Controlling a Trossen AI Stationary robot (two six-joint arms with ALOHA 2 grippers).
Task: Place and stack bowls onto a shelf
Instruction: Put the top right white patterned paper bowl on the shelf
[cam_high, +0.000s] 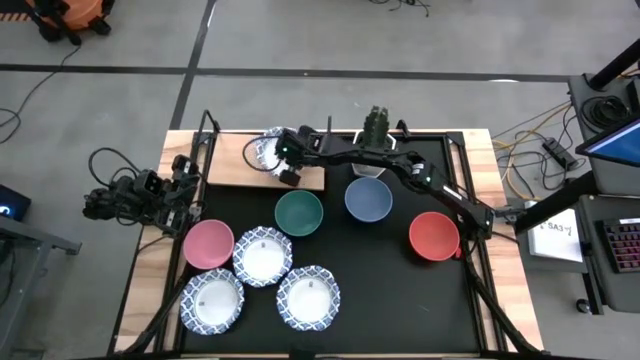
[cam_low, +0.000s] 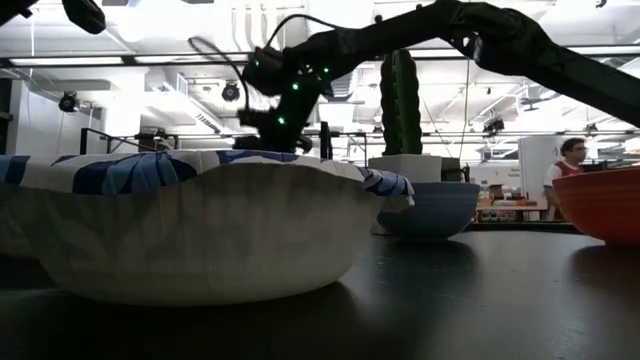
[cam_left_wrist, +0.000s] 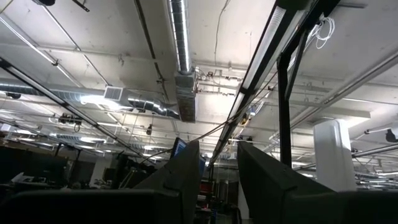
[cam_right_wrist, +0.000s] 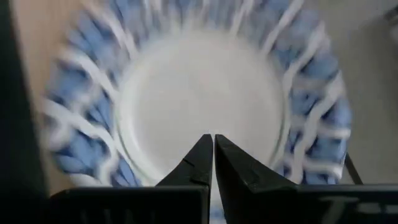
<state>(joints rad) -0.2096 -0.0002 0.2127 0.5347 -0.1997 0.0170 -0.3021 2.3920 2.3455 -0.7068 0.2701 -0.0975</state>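
A white bowl with a blue scalloped rim (cam_high: 264, 151) sits on the middle of the light wooden shelf (cam_high: 232, 160) at the table's far edge. My right gripper (cam_high: 287, 163) reaches in from the right and hangs above this bowl (cam_right_wrist: 199, 93), pointing down, fingers shut (cam_right_wrist: 212, 142) over its white inside. The green bowl (cam_high: 299, 212), blue bowl (cam_high: 368, 199), red bowl (cam_high: 434, 236), pink bowl (cam_high: 208, 244) and three more patterned bowls (cam_high: 262, 256) (cam_high: 212, 301) (cam_high: 308, 298) rest on the black tabletop. My left gripper (cam_left_wrist: 219, 165) is parked off the table's left side, open, pointing at the ceiling.
A cactus in a white pot (cam_high: 373, 140) stands at the far edge beside the shelf's right end, under my right arm. In the low view a patterned bowl (cam_low: 200, 225) fills the foreground and hides the shelf. The shelf's right part (cam_high: 310, 180) lies bare.
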